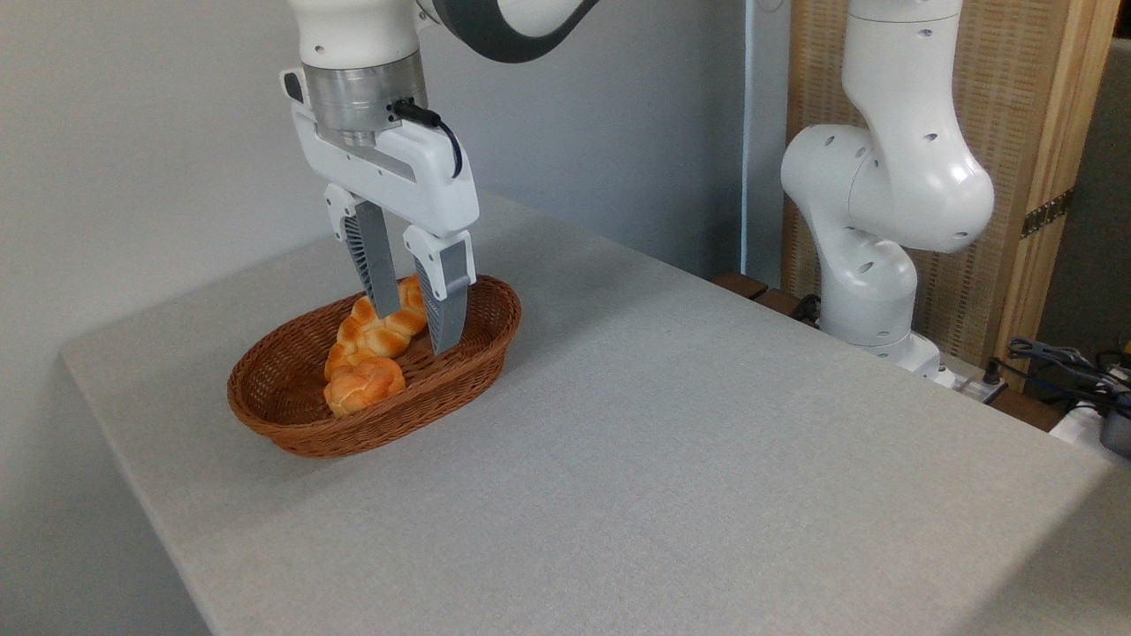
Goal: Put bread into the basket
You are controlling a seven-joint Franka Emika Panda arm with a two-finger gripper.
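Note:
The bread [395,329] is a braided cream-to-orange loaf lying slantwise inside the oval reddish-brown wicker basket [292,422], which stands on the left part of the table. My gripper [417,333] hangs straight down over the basket's far right end. It is open, with its grey fingers [375,261] set apart on either side of the loaf's far end. The left fingertip covers part of the loaf, and the right one ends in front of the basket's inner wall. The loaf rests on the basket floor.
A rounder, deeper orange knotted bun [364,387] lies in the basket against the loaf's near end. The grey table [671,442] runs out to the right and front. The arm's white base [870,265] stands at the back right, with cables [1060,362] beside it.

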